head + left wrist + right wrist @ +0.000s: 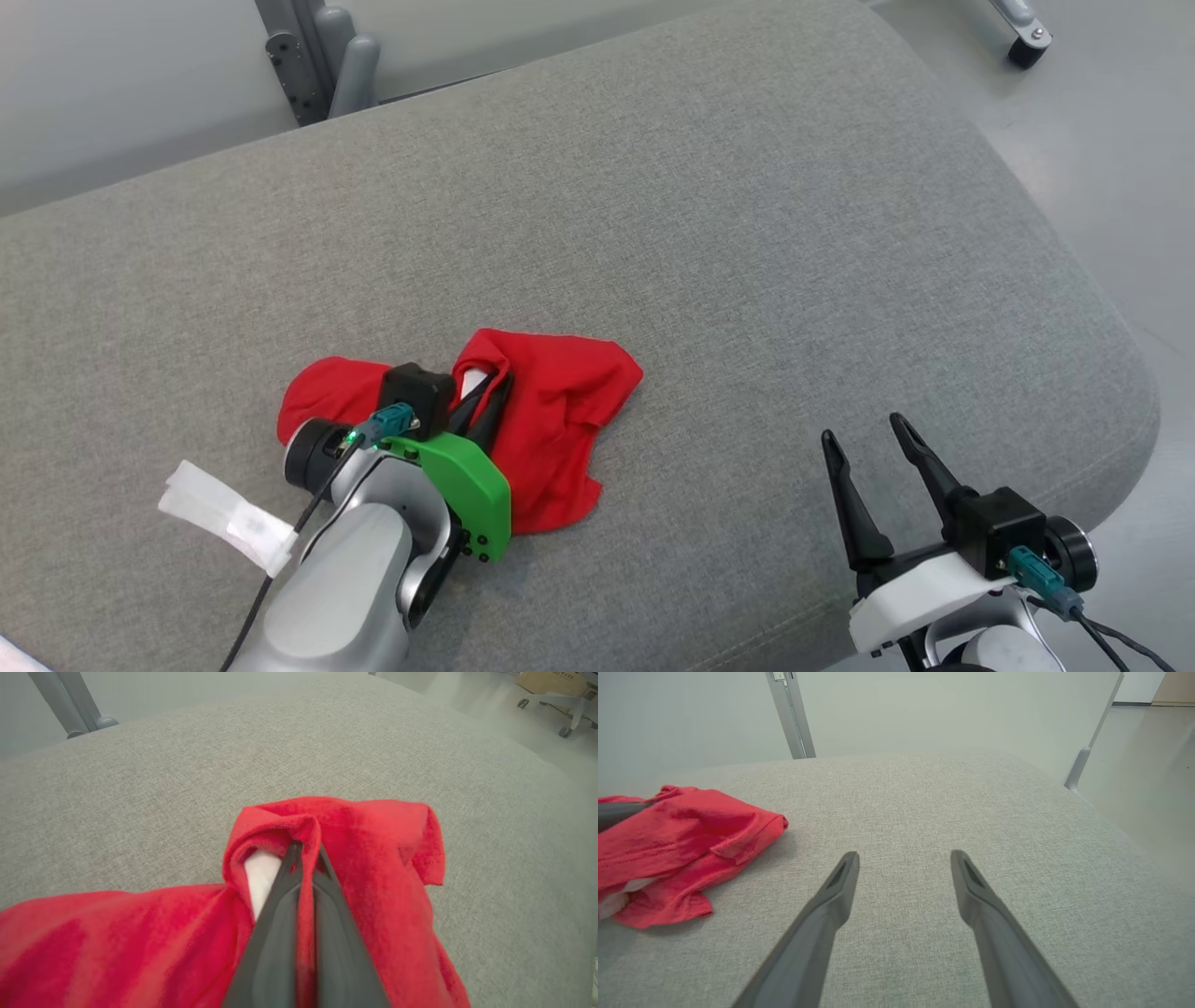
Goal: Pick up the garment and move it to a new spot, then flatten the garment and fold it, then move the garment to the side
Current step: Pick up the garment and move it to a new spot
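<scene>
A crumpled red garment [551,420] with a bit of white lining lies on the grey cushioned surface [709,233], left of centre near the front. My left gripper [490,387] is shut on a raised fold of the garment [373,858]; in the left wrist view the two dark fingers [280,896] pinch red cloth between them near the top of the bunch. My right gripper [864,443] stands open above bare cushion to the right of the garment, nothing between its fingers. The right wrist view has the garment [682,835] at its left, apart from the right gripper [903,858].
A white folded tag or tape [229,518] is fixed to the cable by my left forearm. Grey metal frame legs [317,56] stand behind the cushion's far edge. The cushion's rounded right edge [1134,392] drops to a pale floor, where a castor wheel [1027,47] stands.
</scene>
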### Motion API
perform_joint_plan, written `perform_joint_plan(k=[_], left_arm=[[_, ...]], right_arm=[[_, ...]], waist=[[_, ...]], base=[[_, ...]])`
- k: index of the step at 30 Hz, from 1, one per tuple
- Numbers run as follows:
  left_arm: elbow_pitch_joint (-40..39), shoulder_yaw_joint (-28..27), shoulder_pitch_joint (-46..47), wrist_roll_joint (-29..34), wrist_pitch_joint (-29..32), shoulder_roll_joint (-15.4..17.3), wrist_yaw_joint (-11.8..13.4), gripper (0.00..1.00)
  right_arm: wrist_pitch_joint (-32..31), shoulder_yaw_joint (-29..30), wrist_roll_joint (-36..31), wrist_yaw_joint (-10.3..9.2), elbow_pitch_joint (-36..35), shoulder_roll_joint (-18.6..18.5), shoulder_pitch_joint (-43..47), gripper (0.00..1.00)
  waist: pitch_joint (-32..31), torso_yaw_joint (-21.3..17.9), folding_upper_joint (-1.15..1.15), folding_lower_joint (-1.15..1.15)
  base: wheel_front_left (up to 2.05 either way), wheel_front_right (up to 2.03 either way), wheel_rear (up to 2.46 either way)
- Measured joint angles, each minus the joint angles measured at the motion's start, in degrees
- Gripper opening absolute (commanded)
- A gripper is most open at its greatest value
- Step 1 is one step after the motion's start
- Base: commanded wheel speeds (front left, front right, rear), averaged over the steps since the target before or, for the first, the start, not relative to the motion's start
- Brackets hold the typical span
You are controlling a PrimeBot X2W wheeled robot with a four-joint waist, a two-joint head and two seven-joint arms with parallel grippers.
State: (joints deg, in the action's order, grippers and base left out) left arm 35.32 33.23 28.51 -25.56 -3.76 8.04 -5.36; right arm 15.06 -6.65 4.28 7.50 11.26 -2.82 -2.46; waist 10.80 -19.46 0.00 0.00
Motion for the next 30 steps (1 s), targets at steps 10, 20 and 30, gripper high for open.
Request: perform_joint_plan(k=[10,20,30], left_arm=[[3.7,2.2,1.1,-0.8,-2.8,-1.9,-1.2,1.0],[-20.7,-4.6,-17.9,-6.7,-0.8,8.2,6.4,1.0],[-26.8,-7.9,-29.1,-5.3,-8.6,11.4,12.2,1.0]], right_arm=[[0.0,1.3,-1.2,0.0,0.6,0.0,1.2,1.0],[0.0,3.8,-2.8,0.0,-1.7,0.0,4.5,1.0],[0.0,7.5,-5.1,0.0,-3.0,0.1,8.9,1.0]], waist=[[-1.9,1.8,0.0,0.0],[-6.5,6.3,0.0,0.0],[-9.4,12.9,0.0,0.0]], base=[[0.0,0.0,0.0],[0.0,0.0,0.0],[0.0,0.0,0.0]])
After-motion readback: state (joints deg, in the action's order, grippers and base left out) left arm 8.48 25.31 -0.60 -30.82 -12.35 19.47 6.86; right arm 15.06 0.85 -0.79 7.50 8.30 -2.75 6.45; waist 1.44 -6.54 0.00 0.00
